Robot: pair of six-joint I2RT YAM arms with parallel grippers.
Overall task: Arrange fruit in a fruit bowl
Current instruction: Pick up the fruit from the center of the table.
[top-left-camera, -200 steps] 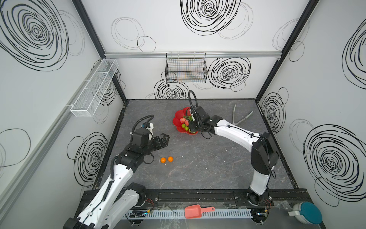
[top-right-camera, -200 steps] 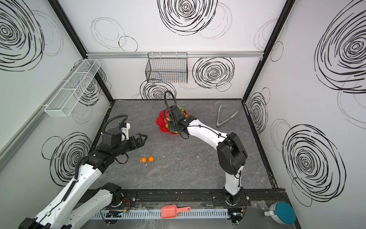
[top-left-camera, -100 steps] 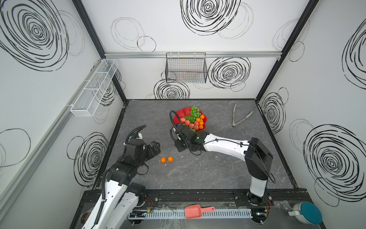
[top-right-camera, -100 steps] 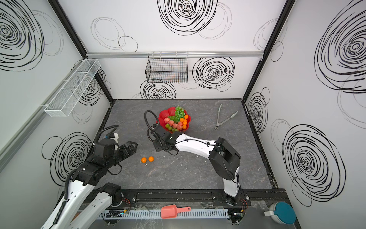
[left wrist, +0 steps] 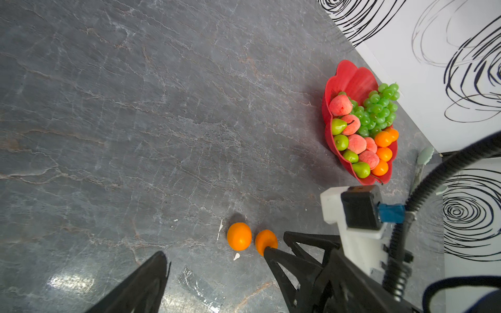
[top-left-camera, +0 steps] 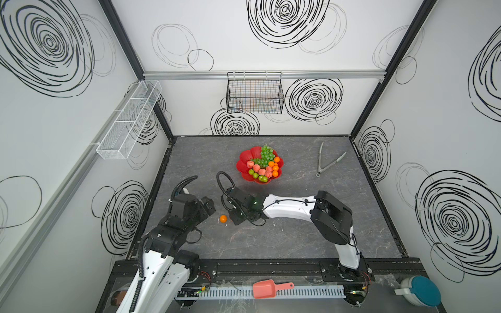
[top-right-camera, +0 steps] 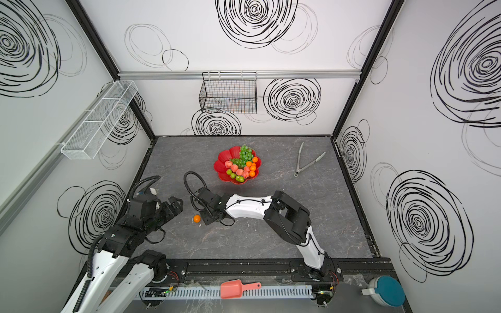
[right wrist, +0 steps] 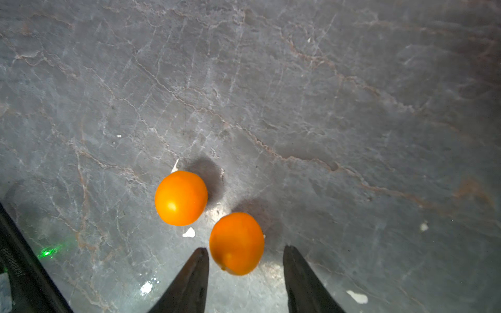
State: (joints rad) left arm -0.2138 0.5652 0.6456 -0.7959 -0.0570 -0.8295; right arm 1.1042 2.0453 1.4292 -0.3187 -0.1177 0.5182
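Note:
The red fruit bowl (top-left-camera: 245, 158) (top-right-camera: 223, 158) stands at the back middle in both top views, holding grapes (top-left-camera: 267, 153), peaches (top-left-camera: 261, 172), pears (top-left-camera: 254, 175) and tangerines (top-left-camera: 275, 168). Two loose tangerines lie on the table near the front. My right gripper (right wrist: 245, 250) (top-left-camera: 233, 218) is open, low over the table, its fingertips on either side of one tangerine (right wrist: 236, 244). The other tangerine (right wrist: 181, 198) (top-left-camera: 223, 218) lies free beside it. My left gripper (top-left-camera: 208, 207) (left wrist: 248, 260) hangs open just left of them, holding nothing.
Metal tongs (top-left-camera: 329, 162) lie at the back right of the table. A black wire basket (top-left-camera: 254, 94) hangs on the back wall and a white mesh shelf (top-left-camera: 130, 119) on the left wall. A pink scoop (top-left-camera: 271, 288) rests on the front rail.
My right arm has swung from the bowl forward and left, down to the two loose tangerines, and now straddles one. The left arm has drawn back slightly toward the front left.

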